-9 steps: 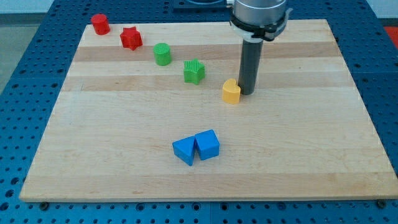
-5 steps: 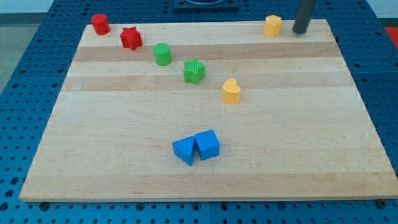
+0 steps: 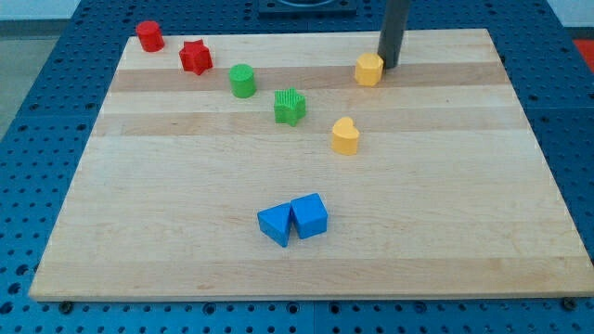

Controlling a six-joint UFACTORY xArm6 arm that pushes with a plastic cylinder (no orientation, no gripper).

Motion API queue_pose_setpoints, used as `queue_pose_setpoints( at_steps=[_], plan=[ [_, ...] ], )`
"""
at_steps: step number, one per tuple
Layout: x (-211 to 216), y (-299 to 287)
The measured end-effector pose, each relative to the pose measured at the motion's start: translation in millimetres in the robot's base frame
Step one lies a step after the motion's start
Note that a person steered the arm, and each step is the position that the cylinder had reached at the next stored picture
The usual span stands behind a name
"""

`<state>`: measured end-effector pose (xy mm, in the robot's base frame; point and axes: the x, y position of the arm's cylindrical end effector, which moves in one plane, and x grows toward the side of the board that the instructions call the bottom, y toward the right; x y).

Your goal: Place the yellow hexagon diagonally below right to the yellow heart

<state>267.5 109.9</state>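
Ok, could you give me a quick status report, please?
My tip against yellow hexagon, its upper right. Hexagon above right of yellow heart, not yet below. Path around heart's right clear.

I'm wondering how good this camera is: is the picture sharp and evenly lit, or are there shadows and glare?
Camera view: sharp throughout, with soft even light and no strong glare on the wooden board. Blocks like the yellow heart cast only faint shadows. My tip shows no blur beside the yellow hexagon.
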Motion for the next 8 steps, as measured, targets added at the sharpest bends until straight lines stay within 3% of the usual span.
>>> queue_pose_setpoints(
  at_steps=[2, 3, 4, 5, 6, 8],
  plan=[
    [73, -9],
    [71, -8],
    [21, -13],
    [-2, -52],
    [16, -86],
    [64, -7]
  ],
)
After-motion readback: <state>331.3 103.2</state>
